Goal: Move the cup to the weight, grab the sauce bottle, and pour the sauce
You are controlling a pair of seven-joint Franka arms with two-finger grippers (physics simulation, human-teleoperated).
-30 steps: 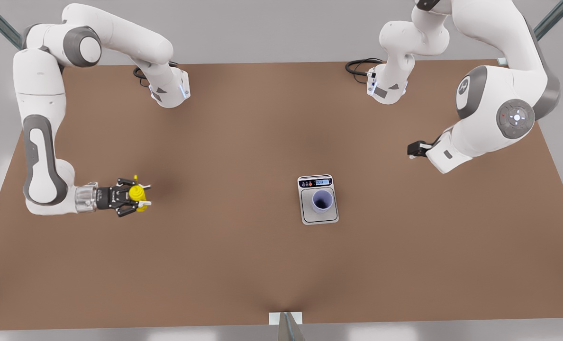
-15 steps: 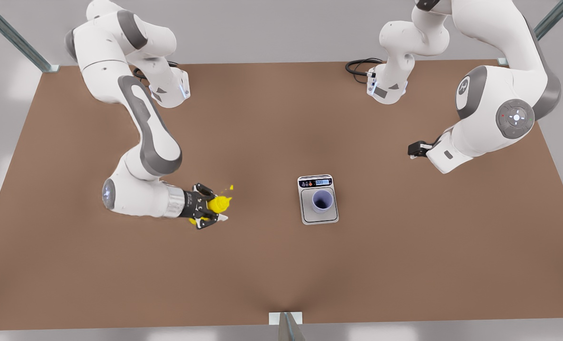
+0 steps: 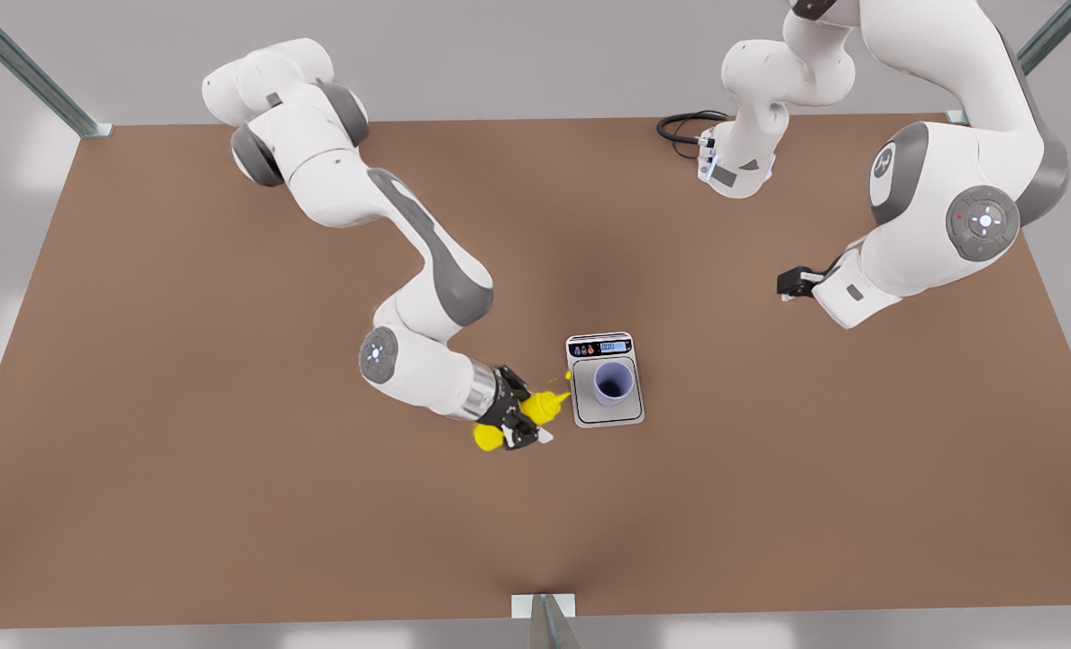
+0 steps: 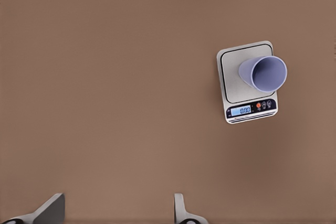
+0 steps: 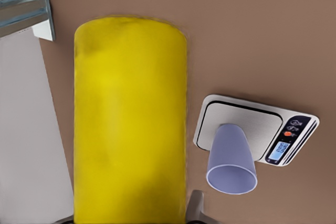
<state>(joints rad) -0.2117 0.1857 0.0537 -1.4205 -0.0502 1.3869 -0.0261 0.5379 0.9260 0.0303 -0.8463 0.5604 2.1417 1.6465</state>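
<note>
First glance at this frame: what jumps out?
The bright yellow squeeze bottle, clamped in the right gripper and tipped sideways, its thin nozzle aimed at the scale from the front view's left. Next, the small lavender-blue cup standing on the flat silver kitchen scale mid-table. The left gripper waits open, high over the brown table.

1. The right gripper (image 3: 525,424), on the arm at the front view's left, reaches low over the table, its fingers clamped on the tilted sauce bottle (image 3: 535,414).
2. The left gripper (image 3: 786,286), on the arm at the front view's right, waits raised, fingers (image 4: 181,209) parted.
</note>
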